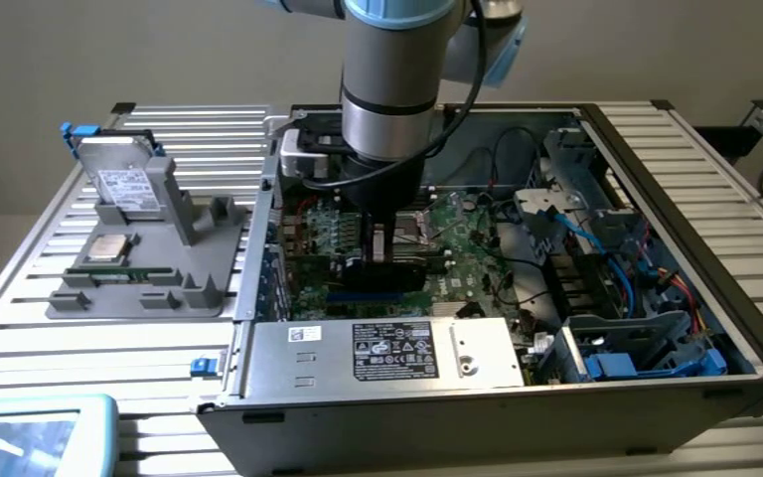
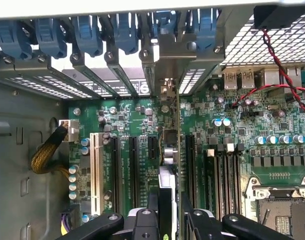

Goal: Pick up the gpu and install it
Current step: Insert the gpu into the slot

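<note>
The gpu [image 2: 168,150] stands on edge over the green motherboard [image 2: 232,145], and I see it edge-on in the wrist view. Its silver end bracket [image 2: 165,55] lies against the case's rear slot openings. My gripper [image 2: 168,199] is shut on the card, one black finger [image 2: 152,200] on each side. In the exterior view the arm reaches down into the open computer case [image 1: 488,407]. There the gripper [image 1: 384,243] holds the gpu [image 1: 384,270], whose black cooler sits low over the board among the expansion slots. I cannot tell whether its edge connector sits in a slot.
Black slots [image 2: 115,170] and a white slot [image 2: 96,170] flank the card, and blue latches [image 2: 87,35] line the rear wall. Red and black wires [image 2: 282,75] run nearby. On the exterior view's left, a grey holder [image 1: 143,293] carries a hard drive [image 1: 130,184] and a memory stick [image 1: 123,275].
</note>
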